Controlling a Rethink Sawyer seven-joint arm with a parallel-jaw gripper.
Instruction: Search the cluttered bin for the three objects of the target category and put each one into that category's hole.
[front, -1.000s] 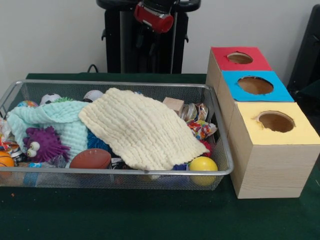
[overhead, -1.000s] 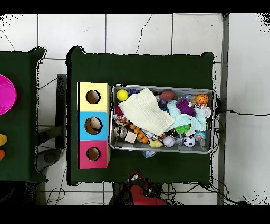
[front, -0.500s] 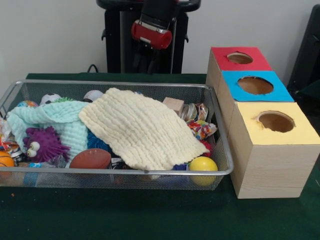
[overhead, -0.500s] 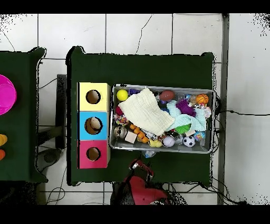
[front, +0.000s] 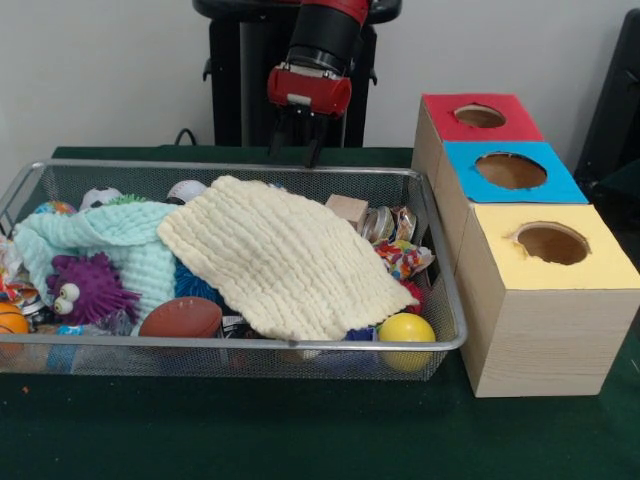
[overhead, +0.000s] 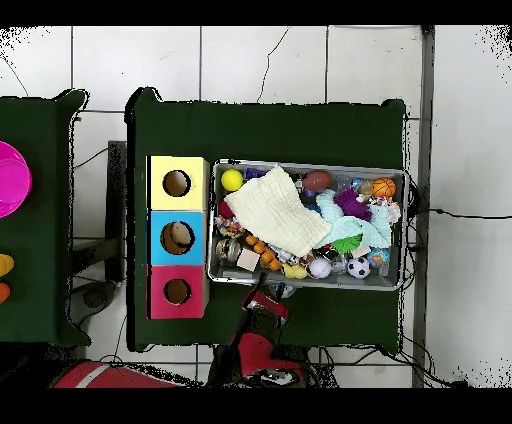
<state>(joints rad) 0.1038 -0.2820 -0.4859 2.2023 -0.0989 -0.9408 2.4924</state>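
A wire bin (front: 440, 260) (overhead: 403, 230) holds a heap of toys, with a cream cloth (front: 285, 255) (overhead: 275, 210) and a mint cloth (front: 120, 240) spread over much of it. Showing around the cloths are a yellow ball (front: 406, 330) (overhead: 232, 179), a brown football (front: 182, 317), a purple spiky toy (front: 88, 288), a wooden block (front: 347, 210) (overhead: 248, 260) and a soccer ball (overhead: 358, 267). Beside the bin stand the red box (front: 480, 118), blue box (front: 510, 172) and yellow box (front: 550, 245), each with a round hole on top. My gripper (front: 295, 152) (overhead: 262, 294) hangs open and empty above the bin's far rim.
An orange basketball (overhead: 383, 187) lies in the bin's corner. Wrapped sweets and small tins (front: 392, 235) crowd the end near the boxes. A second green table with a pink dish (overhead: 10, 178) stands to the left in the overhead view.
The arm has swung down and out from the pedestal. Its gripper now reaches the bin's far rim. Nothing in the bin has moved.
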